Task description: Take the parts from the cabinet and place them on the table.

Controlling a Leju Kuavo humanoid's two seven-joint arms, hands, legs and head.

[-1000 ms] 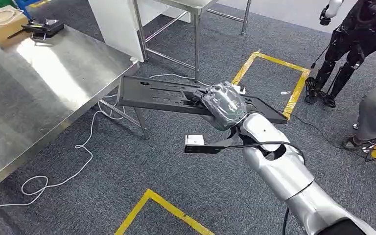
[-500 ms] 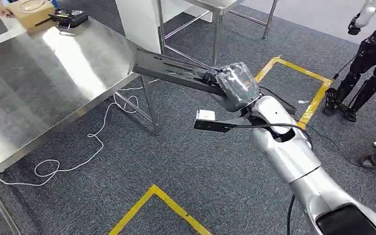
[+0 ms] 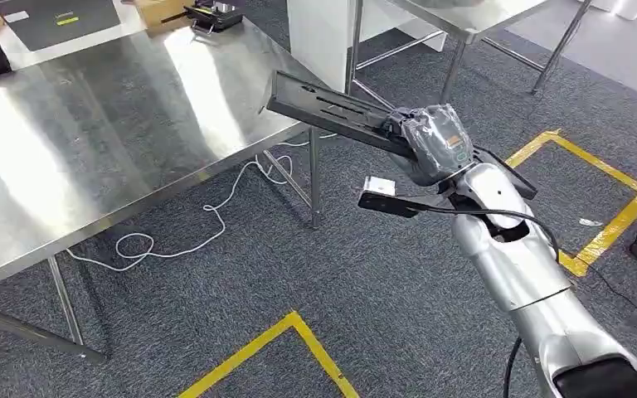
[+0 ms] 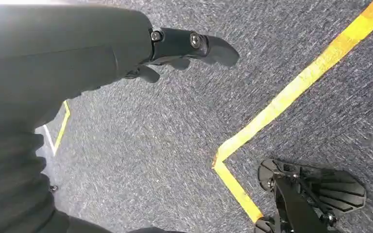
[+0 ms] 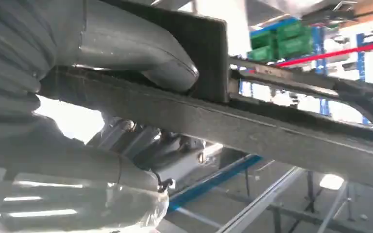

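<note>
Part (image 3: 332,112), one long flat black slotted panel, is hanging in the air at about 12 o'clock in the head view. Its near end is sticking out past the right hand (image 3: 433,148) and its far end is poking out over the table's (image 3: 116,141) right corner, not touching the steel.

Going left to right:
- One steel table is filling the 9 to 11 o'clock area. At its far side, around 11 o'clock, one black mat (image 3: 58,18) and one cardboard box (image 3: 159,12) with a dark device (image 3: 216,12) on it are sitting well apart from the part.
- One white cable (image 3: 207,217) is trailing on the carpet under the table edge.
- The right hand, wrapped in clear plastic, is gripping the part. In the right wrist view the thick thumb (image 5: 141,53) is pressing one face of the panel (image 5: 272,126) while fingers are clamping the other.
- One silver arm (image 3: 514,265) is running in from 5 o'clock.
- The left hand (image 4: 126,53) is hanging over the carpet in the left wrist view, with dark fingers (image 4: 194,43) extended and holding nothing.

Step in hand, my guess: carrying the part to the table. To do it well, keep swinging toward 10 o'clock until most of the panel is over steel, level it, lower it flat, then let go. Releasing now is risky, since the overhanging end would probably tip off the edge.
</note>
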